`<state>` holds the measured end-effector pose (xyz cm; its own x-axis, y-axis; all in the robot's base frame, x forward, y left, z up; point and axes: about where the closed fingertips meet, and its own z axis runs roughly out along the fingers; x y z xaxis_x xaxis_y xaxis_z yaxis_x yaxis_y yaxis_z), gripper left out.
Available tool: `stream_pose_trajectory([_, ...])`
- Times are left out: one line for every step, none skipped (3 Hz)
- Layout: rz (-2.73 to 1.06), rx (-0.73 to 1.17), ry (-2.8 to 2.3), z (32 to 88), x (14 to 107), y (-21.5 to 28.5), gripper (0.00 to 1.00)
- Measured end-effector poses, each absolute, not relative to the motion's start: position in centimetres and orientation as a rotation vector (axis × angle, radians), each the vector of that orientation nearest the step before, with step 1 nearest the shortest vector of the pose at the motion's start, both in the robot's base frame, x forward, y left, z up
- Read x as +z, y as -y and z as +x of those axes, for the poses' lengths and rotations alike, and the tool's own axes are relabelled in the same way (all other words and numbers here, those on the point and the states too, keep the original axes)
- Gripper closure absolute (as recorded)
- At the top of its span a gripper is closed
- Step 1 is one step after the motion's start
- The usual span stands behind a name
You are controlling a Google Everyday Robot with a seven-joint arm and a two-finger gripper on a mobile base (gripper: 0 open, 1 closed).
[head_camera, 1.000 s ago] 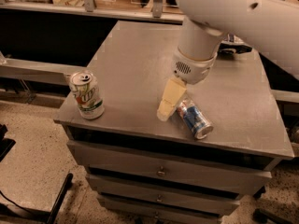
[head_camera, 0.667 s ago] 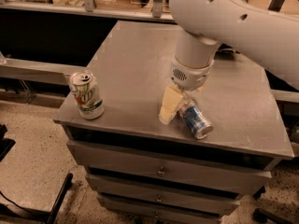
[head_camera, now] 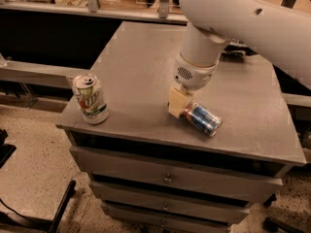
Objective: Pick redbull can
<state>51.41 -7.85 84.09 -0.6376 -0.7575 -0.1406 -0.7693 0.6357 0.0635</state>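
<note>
The redbull can [head_camera: 204,119] is blue and silver and lies on its side near the front edge of the grey cabinet top [head_camera: 141,67], right of centre. My gripper [head_camera: 182,107] hangs down from the white arm [head_camera: 233,18] and sits low over the can's left end, touching or almost touching it. The arm's wrist hides part of the gripper.
A white-and-green 7UP can [head_camera: 90,99] stands upright at the front left corner of the cabinet top. The cabinet has drawers [head_camera: 167,178] below. A dark counter and shelf [head_camera: 48,28] run behind and to the left.
The arm has come down a little, with my gripper closing at the redbull can's left end. The 7UP can has stayed in place; the redbull can has turned a little.
</note>
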Motion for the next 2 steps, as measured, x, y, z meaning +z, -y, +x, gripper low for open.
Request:
stream_pose_trajectory([-1.426, 0.315, -2.628, 51.9, 85.2, 7.3, 0.87])
stream_pose_trajectory([-1.441, 0.523, -2.403, 52.7, 88.7, 8.2, 1.0])
